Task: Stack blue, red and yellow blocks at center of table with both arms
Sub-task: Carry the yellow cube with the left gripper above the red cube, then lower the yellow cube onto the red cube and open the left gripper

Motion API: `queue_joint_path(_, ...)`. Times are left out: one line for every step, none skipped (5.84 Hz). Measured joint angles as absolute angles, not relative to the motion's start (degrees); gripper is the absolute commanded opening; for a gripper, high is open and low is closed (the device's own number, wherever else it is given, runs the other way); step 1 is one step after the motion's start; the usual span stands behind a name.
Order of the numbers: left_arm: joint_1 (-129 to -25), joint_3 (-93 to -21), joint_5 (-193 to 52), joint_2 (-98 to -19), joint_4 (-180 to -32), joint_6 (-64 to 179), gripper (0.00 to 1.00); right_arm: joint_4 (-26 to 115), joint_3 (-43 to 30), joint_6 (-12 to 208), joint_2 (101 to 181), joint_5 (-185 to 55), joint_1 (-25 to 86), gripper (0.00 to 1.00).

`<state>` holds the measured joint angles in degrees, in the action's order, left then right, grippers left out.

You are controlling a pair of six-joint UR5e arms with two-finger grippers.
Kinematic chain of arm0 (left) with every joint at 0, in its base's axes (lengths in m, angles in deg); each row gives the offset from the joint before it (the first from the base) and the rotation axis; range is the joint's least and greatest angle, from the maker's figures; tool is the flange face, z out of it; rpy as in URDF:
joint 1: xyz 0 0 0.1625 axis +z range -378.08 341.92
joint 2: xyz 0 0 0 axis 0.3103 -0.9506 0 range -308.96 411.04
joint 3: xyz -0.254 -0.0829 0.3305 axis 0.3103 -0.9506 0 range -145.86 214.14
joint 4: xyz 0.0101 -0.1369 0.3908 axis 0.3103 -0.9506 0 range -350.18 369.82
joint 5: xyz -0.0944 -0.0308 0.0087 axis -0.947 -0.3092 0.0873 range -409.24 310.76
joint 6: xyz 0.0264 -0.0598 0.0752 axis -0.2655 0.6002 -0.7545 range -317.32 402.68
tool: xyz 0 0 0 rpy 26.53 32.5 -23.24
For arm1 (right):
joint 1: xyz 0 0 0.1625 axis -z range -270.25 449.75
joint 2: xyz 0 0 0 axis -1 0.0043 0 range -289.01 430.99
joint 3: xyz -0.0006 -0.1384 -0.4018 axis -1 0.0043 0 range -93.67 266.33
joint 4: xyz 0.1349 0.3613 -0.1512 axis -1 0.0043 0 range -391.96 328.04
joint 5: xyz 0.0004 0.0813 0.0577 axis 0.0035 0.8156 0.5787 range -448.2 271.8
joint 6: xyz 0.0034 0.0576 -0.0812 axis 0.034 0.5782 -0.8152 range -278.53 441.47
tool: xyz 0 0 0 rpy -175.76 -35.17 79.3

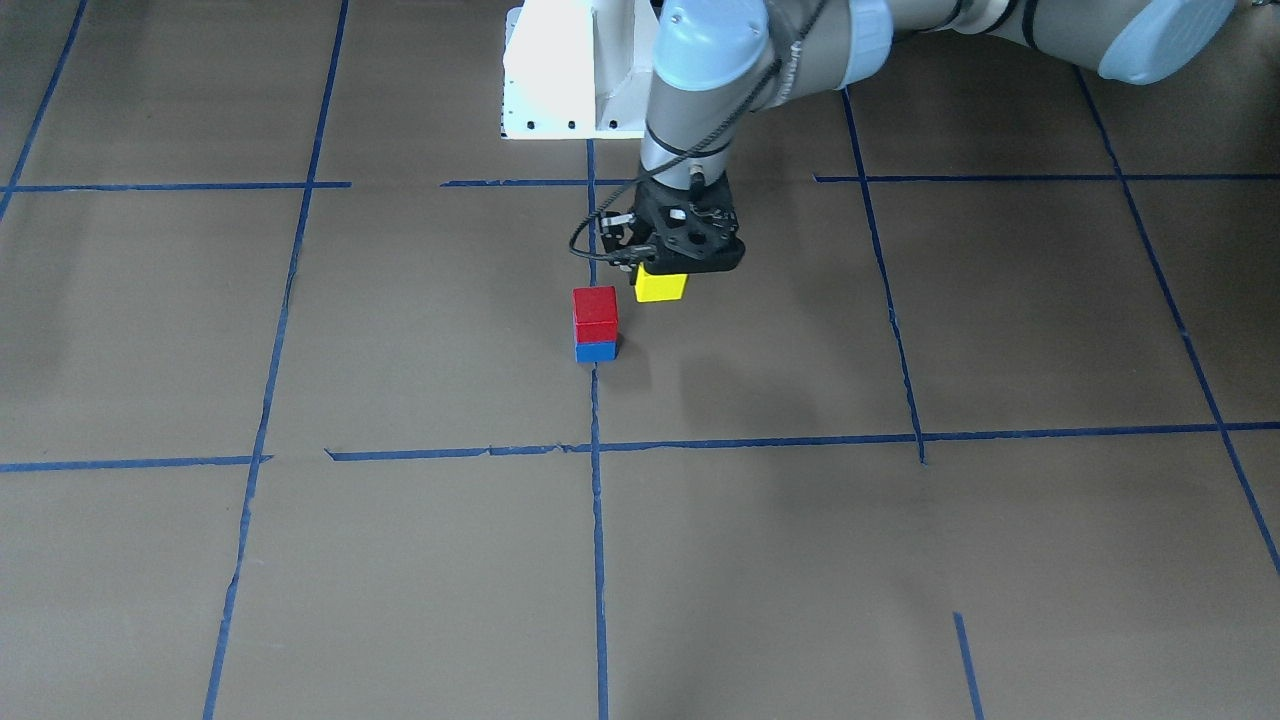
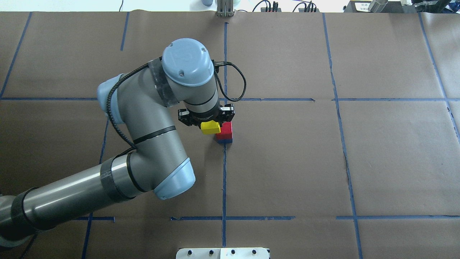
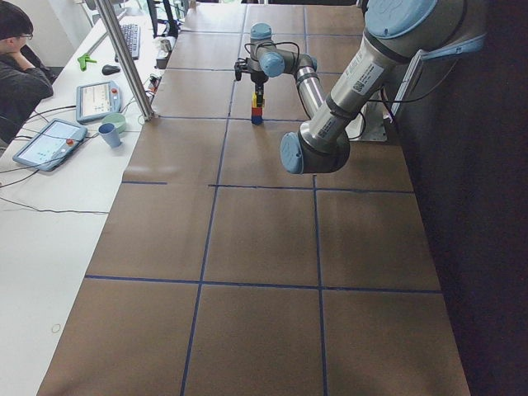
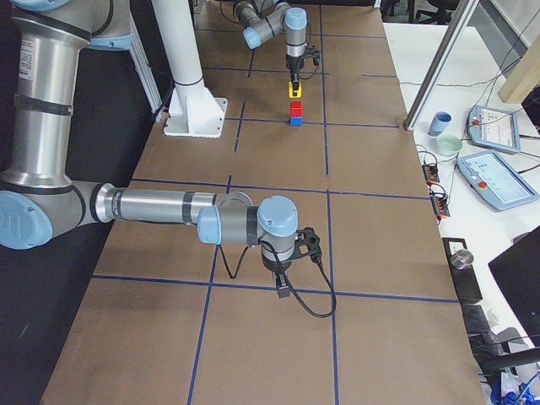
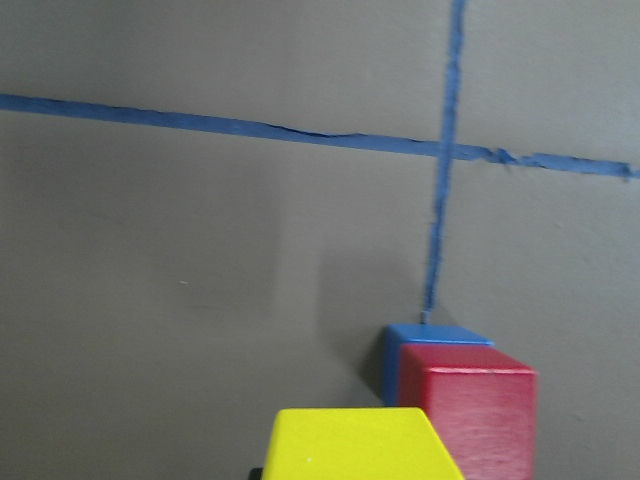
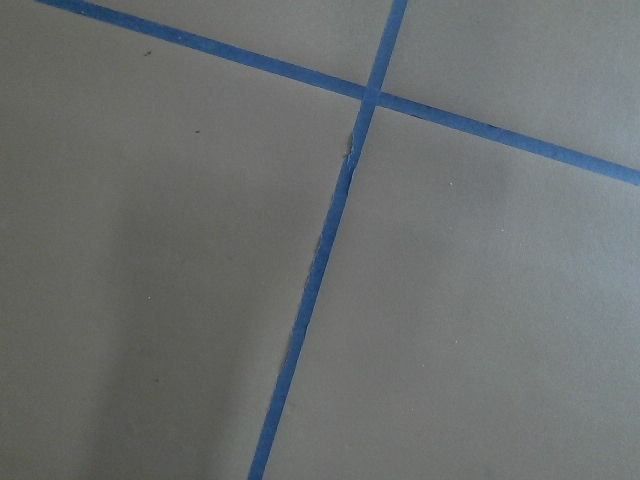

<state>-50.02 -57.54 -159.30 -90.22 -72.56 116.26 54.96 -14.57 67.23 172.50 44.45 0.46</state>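
Note:
A red block (image 1: 595, 314) sits on a blue block (image 1: 596, 351) at the table's centre, on a blue tape line. My left gripper (image 1: 662, 272) is shut on a yellow block (image 1: 661, 287) and holds it in the air, just beside the stack on my left side and a little above the red block's top. In the left wrist view the yellow block (image 5: 355, 445) is at the bottom edge, with the red block (image 5: 465, 420) and the blue block (image 5: 435, 338) right of it. My right gripper (image 4: 283, 283) hangs low over the table far from the stack; I cannot tell whether it is open.
Blue tape lines (image 1: 596, 560) divide the brown table into squares. The white robot base (image 1: 570, 70) stands behind the stack. In the exterior left view a side desk with tablets (image 3: 49, 142), a cup (image 3: 109, 134) and a seated operator (image 3: 18, 66) runs along the table's far side.

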Motion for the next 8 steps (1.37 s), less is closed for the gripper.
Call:
queue_joint_path(-49.83, -53.64, -159.18, -93.21, -72.53, 116.29, 0.02, 54.94, -14.59, 67.23, 172.5, 44.49, 0.46, 0.99)
queue_joint_path(-49.82, -51.99, -159.18, -94.29, -72.61, 116.06, 0.02, 54.92, -14.63, 67.23, 172.5, 44.51, 0.46, 0.99)
queue_joint_path(-49.8, -51.46, -159.21, -94.46, -72.68, 115.82, 0.03, 54.95, -14.63, 67.23, 172.5, 44.52, 0.46, 0.99)
queue_joint_path(-49.8, -51.25, -159.37, -94.27, -72.75, 115.72, 0.03, 54.96, -14.62, 67.23, 172.5, 44.52, 0.46, 0.99)
queue_joint_path(-49.78, -51.07, -159.54, -94.01, -72.84, 115.46, 0.03, 54.96, -14.62, 67.23, 172.5, 44.5, 0.46, 0.99)
queue_joint_path(-49.76, -50.86, -159.63, -93.93, -72.9, 115.13, 0.06, 54.96, -14.56, 67.21, 172.5, 44.45, 0.46, 0.99)
queue_joint_path(-49.78, -50.67, -159.69, -93.91, -72.97, 114.99, 0.1, 54.94, -14.48, 67.19, 172.5, 44.44, 0.46, 0.99)
queue_joint_path(-49.79, -50.62, -159.71, -93.89, -73.06, 114.94, 0.21, 54.9, -14.43, 67.19, 172.5, 44.43, 0.46, 0.99)
